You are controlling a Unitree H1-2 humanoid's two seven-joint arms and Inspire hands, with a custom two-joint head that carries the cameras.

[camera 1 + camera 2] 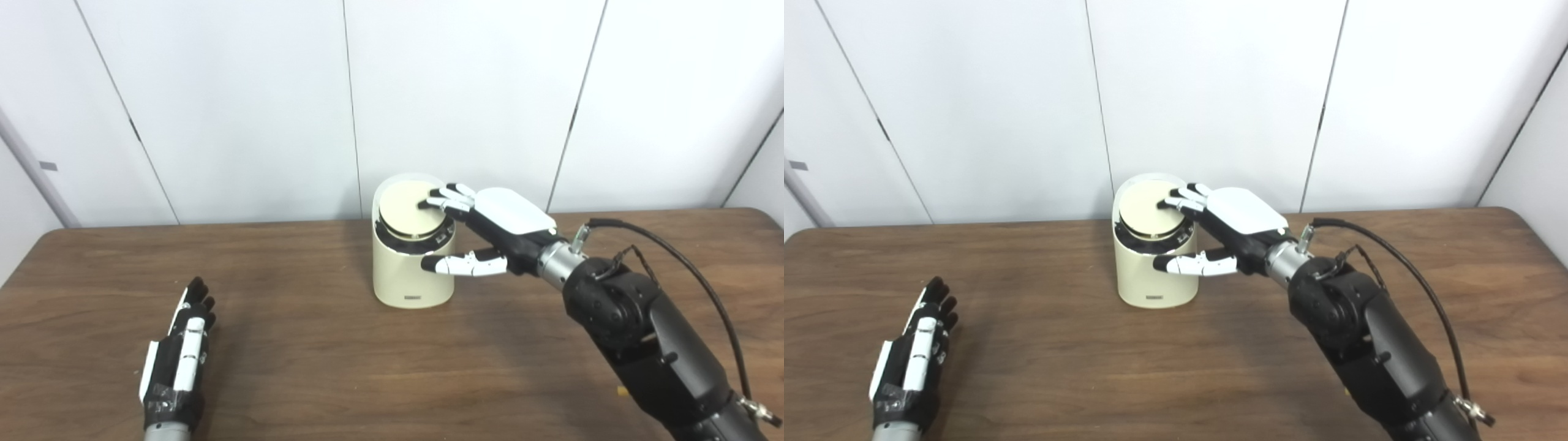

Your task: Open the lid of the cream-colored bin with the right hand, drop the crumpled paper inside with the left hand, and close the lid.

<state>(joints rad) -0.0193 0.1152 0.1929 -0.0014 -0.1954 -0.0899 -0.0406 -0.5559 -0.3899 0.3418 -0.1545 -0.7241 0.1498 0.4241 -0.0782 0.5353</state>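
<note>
Both hands spread, holding nothing; right hand (499,229) fingers (442,197) touch bin (411,278) lid (407,211), label unreadable.

Our two arms, one reaching, one at rest

Our right robot hand (490,228) reaches far and leftward from a bent arm that enters at the near right, fingers (450,197) spread and extended, thumb held lower and apart. Our left robot hand (180,349) lies near left, fingers straight and together, pointing far, holding nothing.

I see the cream bin (413,269) upright mid-table, its round lid (409,213) down and slightly tilted.
</note>
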